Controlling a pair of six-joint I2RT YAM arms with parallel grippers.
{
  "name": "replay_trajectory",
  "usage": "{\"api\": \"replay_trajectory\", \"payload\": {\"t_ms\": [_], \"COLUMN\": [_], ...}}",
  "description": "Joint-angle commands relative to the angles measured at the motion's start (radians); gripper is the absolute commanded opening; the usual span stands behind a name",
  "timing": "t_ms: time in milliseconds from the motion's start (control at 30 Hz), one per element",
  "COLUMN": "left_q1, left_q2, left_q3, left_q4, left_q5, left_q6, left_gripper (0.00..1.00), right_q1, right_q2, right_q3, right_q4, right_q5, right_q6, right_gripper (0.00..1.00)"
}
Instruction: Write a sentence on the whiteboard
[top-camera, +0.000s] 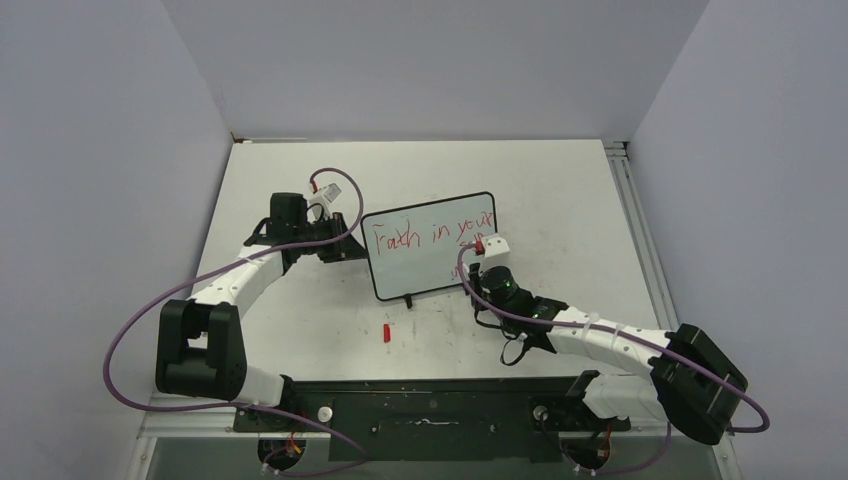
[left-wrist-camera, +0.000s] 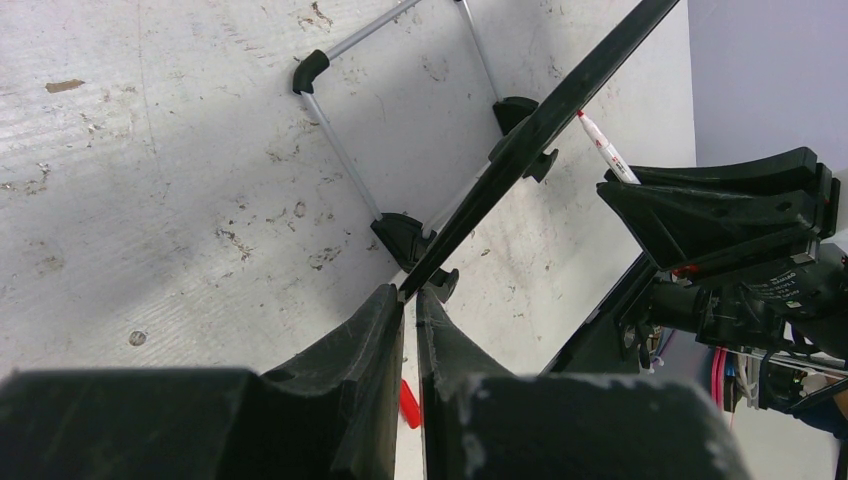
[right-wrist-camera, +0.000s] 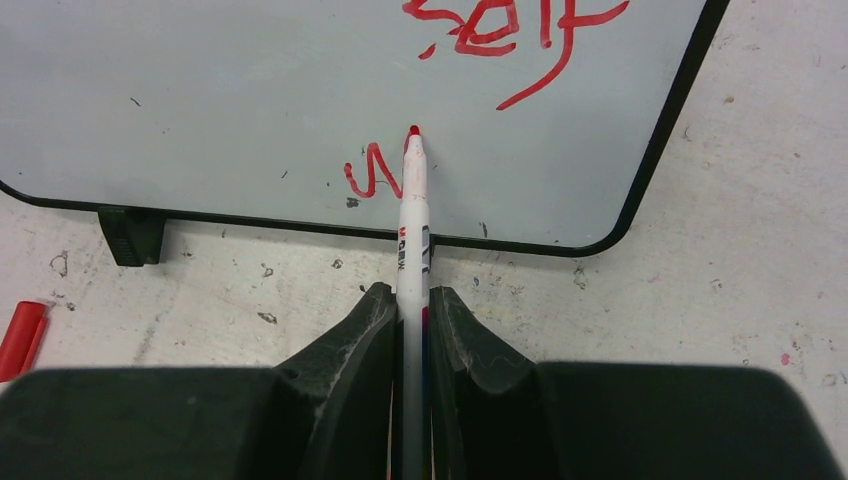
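Here, the whiteboard (top-camera: 425, 270) is seen near the middle of the worktop (top-camera: 560, 200), between the two arms. It is propped at a tilt on black feet and a thin metal stand (left-wrist-camera: 340, 150), which shows behind it in the left wrist view.

The left end effector (left-wrist-camera: 410, 310) is clenched on the board's black frame at its left edge, with the frame pinched between the two fingers.

The right end effector (right-wrist-camera: 412, 300) is clenched on a white marker (right-wrist-camera: 412, 220), which is held upright between the fingers with its red tip pointed at the board. The tip is placed on the board's surface close to the lower right corner, just beside a freshly drawn red "W".

The sentence (top-camera: 430, 235) is written in red, slanting lines. "Faith in your" can be read along the top in the overhead view, "self" is seen below it in the right wrist view, and the single "W" is set beneath that, just above the bottom frame.

A red cap (top-camera: 386, 331) is seen lying on the worktop just in front of the board, apart from both arms. The worktop is marked all over with grey scuffs.
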Motion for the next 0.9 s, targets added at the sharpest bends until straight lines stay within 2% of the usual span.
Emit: {"api": "replay_trajectory", "payload": {"t_ms": [0, 333, 867], "left_q1": [0.000, 0.000, 0.000], "left_q2": [-0.031, -0.031, -0.031], "left_q3": [0.037, 0.037, 0.037], "left_q4": [0.018, 0.018, 0.019], "left_q5": [-0.011, -0.011, -0.011], "left_q6": [0.020, 0.020, 0.020], "left_gripper": [0.09, 0.09, 0.09], "right_q1": [-0.016, -0.010, -0.012], "right_q2": [-0.003, -0.110, -0.040], "right_q3": [0.036, -0.016, -0.032], "right_q4": [0.028, -0.003, 0.010], "right_q5": [0.013, 0.010, 0.015], "right_q6": [-0.019, -0.002, 0.024], "right_gripper": [0.05, 0.05, 0.05]}}
